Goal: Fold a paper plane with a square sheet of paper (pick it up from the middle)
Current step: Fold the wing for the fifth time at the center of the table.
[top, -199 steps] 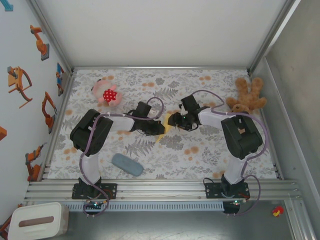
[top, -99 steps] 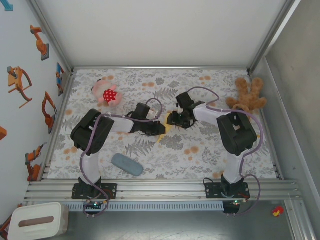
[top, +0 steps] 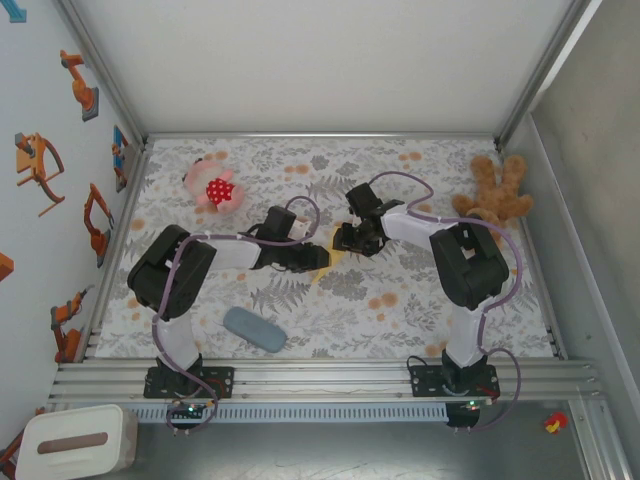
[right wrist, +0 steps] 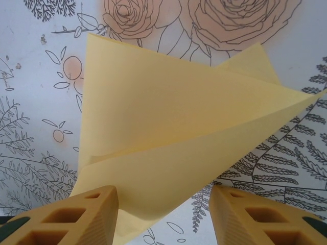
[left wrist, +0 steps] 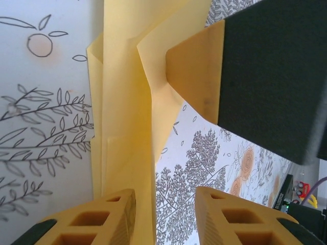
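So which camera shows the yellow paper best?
The right wrist view: the yellow paper spreads across it, folds plain. The left wrist view catches a narrow folded strip; the top view, a tiny yellow sliver.

From above and behind me, my fixed camera is looking down over the floral table (top: 400,300). My wrist cameras are peering down from very near, both sharing the folded yellow paper (left wrist: 122,127) (right wrist: 168,138).

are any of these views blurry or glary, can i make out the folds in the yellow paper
Right wrist: sharp, soft even light, no glare; gentle shading separates the flaps of the paper. Left wrist: also sharp, layered edges clear, the inner fold shaded darker. Top external: evenly lit, shadows faint, but the paper is too small there to read any folds.
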Motion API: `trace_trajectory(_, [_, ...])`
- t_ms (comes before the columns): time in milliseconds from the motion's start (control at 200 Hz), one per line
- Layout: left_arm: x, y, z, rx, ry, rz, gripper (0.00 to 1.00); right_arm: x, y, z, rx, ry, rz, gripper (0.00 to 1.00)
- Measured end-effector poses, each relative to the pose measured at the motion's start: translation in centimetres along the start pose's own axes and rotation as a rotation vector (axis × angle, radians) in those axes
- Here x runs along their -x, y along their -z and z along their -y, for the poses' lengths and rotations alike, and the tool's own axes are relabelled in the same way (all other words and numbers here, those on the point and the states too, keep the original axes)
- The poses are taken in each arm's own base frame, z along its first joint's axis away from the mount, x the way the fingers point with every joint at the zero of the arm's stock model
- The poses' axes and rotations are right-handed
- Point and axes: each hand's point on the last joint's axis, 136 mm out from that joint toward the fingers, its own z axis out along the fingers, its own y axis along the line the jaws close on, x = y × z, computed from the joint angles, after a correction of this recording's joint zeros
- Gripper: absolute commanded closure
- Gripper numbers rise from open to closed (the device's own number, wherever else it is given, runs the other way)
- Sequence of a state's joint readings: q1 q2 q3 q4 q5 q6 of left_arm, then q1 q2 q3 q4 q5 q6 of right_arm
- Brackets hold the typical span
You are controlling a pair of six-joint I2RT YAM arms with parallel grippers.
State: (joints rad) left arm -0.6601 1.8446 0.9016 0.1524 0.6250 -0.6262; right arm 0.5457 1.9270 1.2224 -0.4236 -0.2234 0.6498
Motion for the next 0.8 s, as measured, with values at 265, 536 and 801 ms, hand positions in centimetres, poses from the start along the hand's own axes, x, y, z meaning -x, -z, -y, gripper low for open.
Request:
trace_trajectory(265, [0.0, 0.6, -0.6, 0.048, 0.015, 0.027, 0.73, 0.0, 0.0, 0.0, -0.003, -0.001, -0.004, 0.5])
trace_trajectory(536, [-0.3, 0.6, -1.5, 0.088, 0.054, 0.028, 0.81, 0.0, 0.0, 0.0, -0.005, -0.002, -0.006, 0.51])
trace_trajectory(801, [-0.5, 0.6, -2.3, 0.12, 0.077, 0.031, 0.83, 0.0, 0.0, -0.1, -0.003, -0.005, -0.009, 0.48])
